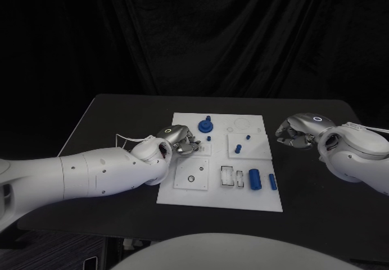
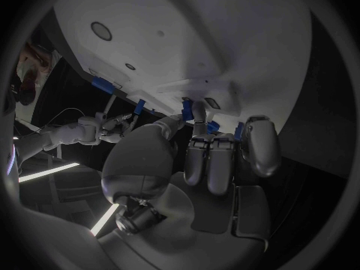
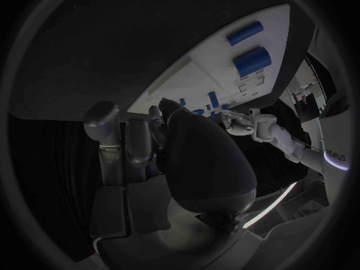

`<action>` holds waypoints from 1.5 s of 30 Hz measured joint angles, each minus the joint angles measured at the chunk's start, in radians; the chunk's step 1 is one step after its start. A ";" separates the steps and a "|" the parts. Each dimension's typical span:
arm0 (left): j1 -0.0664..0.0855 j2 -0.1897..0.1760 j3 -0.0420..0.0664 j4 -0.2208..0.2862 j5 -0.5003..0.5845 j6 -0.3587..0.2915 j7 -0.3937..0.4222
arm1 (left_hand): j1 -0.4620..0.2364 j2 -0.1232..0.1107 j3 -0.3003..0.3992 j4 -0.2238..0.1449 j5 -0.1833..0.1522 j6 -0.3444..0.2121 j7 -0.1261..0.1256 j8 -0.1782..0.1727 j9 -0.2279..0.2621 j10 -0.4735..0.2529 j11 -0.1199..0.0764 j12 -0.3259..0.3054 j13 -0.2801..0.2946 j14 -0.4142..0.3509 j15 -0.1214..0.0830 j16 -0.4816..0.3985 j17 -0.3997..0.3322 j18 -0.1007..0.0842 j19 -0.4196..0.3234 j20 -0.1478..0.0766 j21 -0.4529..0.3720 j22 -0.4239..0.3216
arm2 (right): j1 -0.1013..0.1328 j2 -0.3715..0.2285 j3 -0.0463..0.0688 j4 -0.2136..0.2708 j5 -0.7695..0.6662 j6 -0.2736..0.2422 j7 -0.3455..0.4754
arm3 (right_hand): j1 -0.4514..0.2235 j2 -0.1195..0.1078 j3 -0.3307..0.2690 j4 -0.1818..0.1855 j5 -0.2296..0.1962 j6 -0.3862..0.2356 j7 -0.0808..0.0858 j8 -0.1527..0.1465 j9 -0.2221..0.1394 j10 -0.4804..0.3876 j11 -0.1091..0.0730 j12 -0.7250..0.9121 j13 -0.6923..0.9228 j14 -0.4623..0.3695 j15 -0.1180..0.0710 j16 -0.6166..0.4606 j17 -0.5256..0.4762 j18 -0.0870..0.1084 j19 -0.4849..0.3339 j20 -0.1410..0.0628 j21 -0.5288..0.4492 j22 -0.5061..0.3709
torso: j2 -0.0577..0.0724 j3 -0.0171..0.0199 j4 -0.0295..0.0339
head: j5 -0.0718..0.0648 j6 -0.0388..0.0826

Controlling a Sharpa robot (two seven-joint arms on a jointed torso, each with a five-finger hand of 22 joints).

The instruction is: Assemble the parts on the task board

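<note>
You are looking down on a black counter (image 1: 121,121) with a dark curtain (image 1: 203,45) hanging behind its far edge. The white task board (image 1: 243,199) lies in the middle of the counter.

Your left robot hand (image 1: 180,139) sits over the board's left edge, about halfway along it, with its fingers curled in toward the board surface. In the left wrist view the fingers (image 2: 213,162) are bent over small blue parts (image 2: 188,109) on the board; they hover well above those pieces, but you cannot tell from these views whether anything is actually held.

Your right robot hand (image 1: 295,132) hangs off the board's right edge, over bare counter, fingers curled inward with nothing visible in them.

On the board, a blue knob-like part (image 1: 206,125) stands near the far edge, just beyond the left robot hand. A small blue peg (image 1: 238,149) lies near the middle. Toward the near right corner, a thicker blue cylinder (image 1: 254,179) lies beside a thin blue pin (image 1: 272,181), both well apart from either robot hand. The right wrist view shows the same cylinder (image 3: 252,60) and pin (image 3: 245,33).
</note>
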 measured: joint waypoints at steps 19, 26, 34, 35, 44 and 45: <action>-0.003 -0.003 0.001 -0.001 -0.002 0.002 0.001 | -0.063 -0.011 -0.128 0.106 -0.168 0.018 0.007 -0.031 0.007 0.000 0.000 0.000 0.000 0.000 0.000 0.000 0.000 0.000 0.000 0.000 -0.023 0.000 | -0.004 0.001 0.000 -0.003 0.000 0.000 -0.001 | 0.000 0.000 0.000 0.000 0.000 0.000 0.000 0.000 0.000 0.000 0.000 0.001 -0.002 0.000 0.000 0.000 -0.001 0.016 0.000 0.000 -0.006 0.001 | 0.000 0.0008 0.0001 | 0.003 0.000; -0.004 -0.004 0.002 -0.001 -0.003 0.003 0.001 | -0.160 0.017 -0.262 0.150 -0.248 0.025 0.011 -0.051 0.010 0.000 0.000 0.000 0.000 0.000 0.000 0.000 0.000 0.000 0.000 0.000 -0.031 0.000 | -0.006 0.001 0.000 -0.004 0.000 0.001 -0.002 | 0.000 0.000 0.000 0.000 0.000 0.000 0.000 0.000 0.000 0.000 0.000 0.001 -0.002 0.000 0.000 0.000 -0.001 0.016 0.000 0.000 -0.006 0.001 | 0.000 0.0006 0.0004 | 0.002 0.000; -0.004 -0.007 0.002 -0.002 -0.004 0.004 0.002 | -0.243 0.087 -0.351 0.152 -0.188 0.032 0.011 -0.065 0.016 0.000 0.000 0.000 0.000 0.000 0.000 0.000 0.000 0.000 0.002 0.002 -0.038 0.000 | -0.007 0.001 0.000 -0.004 0.000 0.001 -0.003 | -0.004 -0.004 0.000 0.000 0.000 0.000 0.000 0.000 0.000 0.000 0.000 0.001 -0.004 0.000 0.000 -0.004 -0.001 0.016 0.000 0.000 -0.006 0.001 | 0.000 0.0000 0.0005 | 0.004 0.000; -0.004 -0.008 0.002 -0.002 -0.004 0.004 0.002 | -0.246 0.091 -0.355 0.152 -0.176 0.032 0.011 -0.065 0.017 0.000 0.000 0.000 0.000 0.000 0.000 0.000 0.000 0.000 0.004 0.004 -0.040 0.000 | -0.007 0.001 0.000 -0.004 0.000 0.001 -0.004 | -0.004 -0.004 0.000 0.000 0.000 0.000 0.000 0.000 0.000 0.000 0.000 0.001 -0.004 0.000 0.000 -0.004 -0.001 0.016 0.000 0.000 -0.006 0.001 | 0.000 -0.0001 0.0005 | 0.004 0.000; -0.004 -0.014 0.003 -0.004 -0.005 0.005 0.013 | -0.260 0.178 -0.377 0.153 -0.042 0.034 0.012 -0.075 0.024 0.000 0.000 0.000 0.000 0.000 0.000 0.000 0.000 0.000 0.003 0.004 -0.052 0.000 | -0.007 0.001 0.000 -0.004 0.000 0.001 -0.005 | -0.004 -0.004 0.000 0.000 0.000 0.004 -0.004 0.000 0.000 0.000 0.000 0.001 -0.004 0.000 0.000 -0.004 -0.002 0.016 0.000 0.000 -0.006 0.000 | 0.000 -0.0006 0.0004 | 0.005 0.000; -0.004 -0.014 0.003 -0.004 -0.005 0.005 0.015 | -0.259 0.186 -0.378 0.152 -0.034 0.035 0.013 -0.075 0.025 0.000 0.000 0.000 0.000 0.000 0.000 0.000 0.000 0.000 0.003 0.004 -0.052 0.000 | -0.007 0.001 0.000 -0.004 0.000 0.001 -0.006 | -0.004 -0.004 0.000 0.000 0.000 0.004 -0.004 0.000 0.000 0.000 0.000 0.001 -0.004 0.000 0.000 -0.004 -0.002 0.016 0.000 0.000 -0.006 0.000 | 0.000 -0.0006 0.0004 | 0.005 0.000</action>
